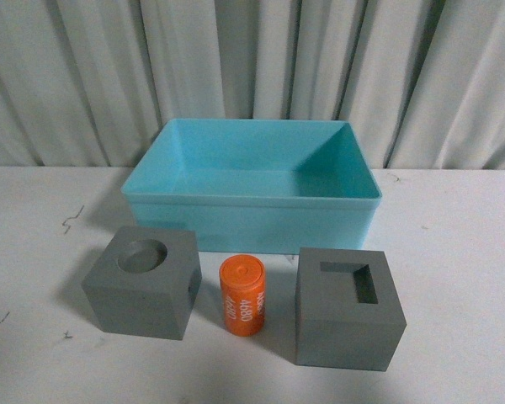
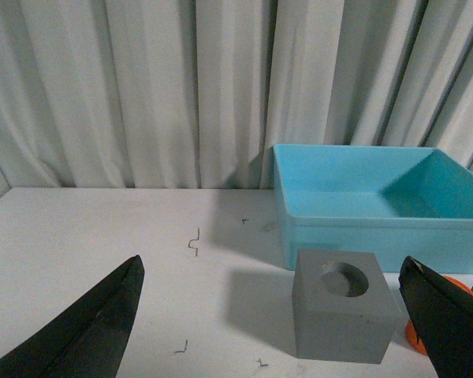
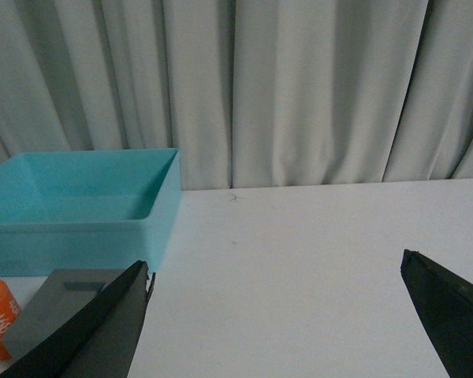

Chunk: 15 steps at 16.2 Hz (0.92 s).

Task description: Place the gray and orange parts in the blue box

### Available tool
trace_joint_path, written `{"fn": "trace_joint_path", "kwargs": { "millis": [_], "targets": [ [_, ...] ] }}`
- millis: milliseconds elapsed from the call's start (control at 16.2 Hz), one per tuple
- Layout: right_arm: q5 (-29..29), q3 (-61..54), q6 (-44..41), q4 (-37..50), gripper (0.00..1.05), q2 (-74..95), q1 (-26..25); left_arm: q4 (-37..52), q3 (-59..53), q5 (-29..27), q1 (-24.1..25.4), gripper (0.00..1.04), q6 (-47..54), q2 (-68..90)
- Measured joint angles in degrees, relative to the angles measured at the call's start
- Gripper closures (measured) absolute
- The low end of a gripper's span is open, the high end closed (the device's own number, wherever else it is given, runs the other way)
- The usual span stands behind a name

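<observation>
Resting on the worktop [image 1: 454, 252] just before the empty box [image 1: 252, 200], round-hole cube [image 1: 143, 290] and slot cube [image 1: 349, 311] flank the orange cylinder [image 1: 242, 296]; left fingers [image 2: 102, 323] and right fingers [image 3: 102, 331] gape wide, so a first pick likely needs a descent.

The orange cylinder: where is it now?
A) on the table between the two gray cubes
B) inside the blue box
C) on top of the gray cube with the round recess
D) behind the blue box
A: the orange cylinder stands on the table between the round-recess cube and the rectangular-recess cube, in front of the blue box.
</observation>
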<state>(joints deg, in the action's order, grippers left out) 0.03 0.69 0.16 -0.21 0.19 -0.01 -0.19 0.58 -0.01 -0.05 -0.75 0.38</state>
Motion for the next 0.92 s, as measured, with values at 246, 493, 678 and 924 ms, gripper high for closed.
{"fn": "trace_joint_path", "kwargs": {
  "millis": [246,493,678,924],
  "targets": [
    [0.00,0.00,0.00,0.00,0.07,0.00,0.00,0.00,0.00,0.00,0.00,0.07,0.00,0.00],
    [-6.08,10.01,7.89,2.21,0.07,24.74,-14.47,0.02,0.00,-0.02,0.00,0.07,-0.02,0.00],
    [-13.31,19.93,7.39,16.50,0.07,45.97,-11.80,0.00,0.00,-0.02,0.00,0.07,0.00,0.00],
    [-9.38,19.23,7.45,29.90,0.07,72.96,7.69,0.00,0.00,0.00,0.00,0.07,0.00,0.00]
  ]
}}
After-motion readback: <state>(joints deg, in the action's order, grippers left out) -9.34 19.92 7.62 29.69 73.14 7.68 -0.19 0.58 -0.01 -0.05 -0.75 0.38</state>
